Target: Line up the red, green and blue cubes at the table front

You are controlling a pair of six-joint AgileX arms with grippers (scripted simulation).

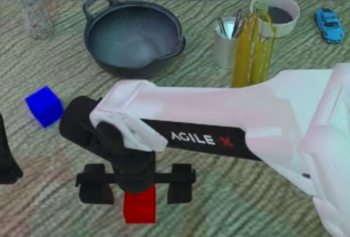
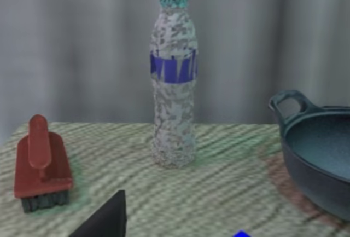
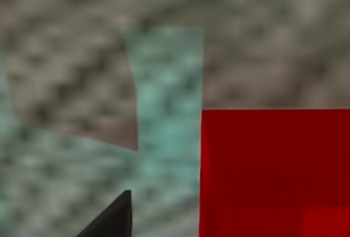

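Note:
The red cube (image 1: 140, 205) sits on the table (image 1: 229, 204) near its front edge, left of centre. My right gripper (image 1: 138, 191) hangs directly over it, open, one black finger on each side and clear of the cube. In the right wrist view the red cube (image 3: 273, 171) fills one corner beside a fingertip (image 3: 117, 218). The blue cube (image 1: 44, 105) lies at the left, behind the gripper; its corner (image 2: 241, 233) shows in the left wrist view. The green cube is out of view. My left gripper (image 1: 7, 163) stays parked at the left edge, open.
A dark pan (image 1: 134, 37) stands at the back, with a plastic bottle (image 1: 33, 7) to its left. A metal cup of utensils (image 1: 225, 42), a yellow bottle (image 1: 252, 51), a white bowl (image 1: 280, 12) and a light-blue toy car (image 1: 329, 24) stand back right. A red brush (image 2: 41, 166) lies near the bottle.

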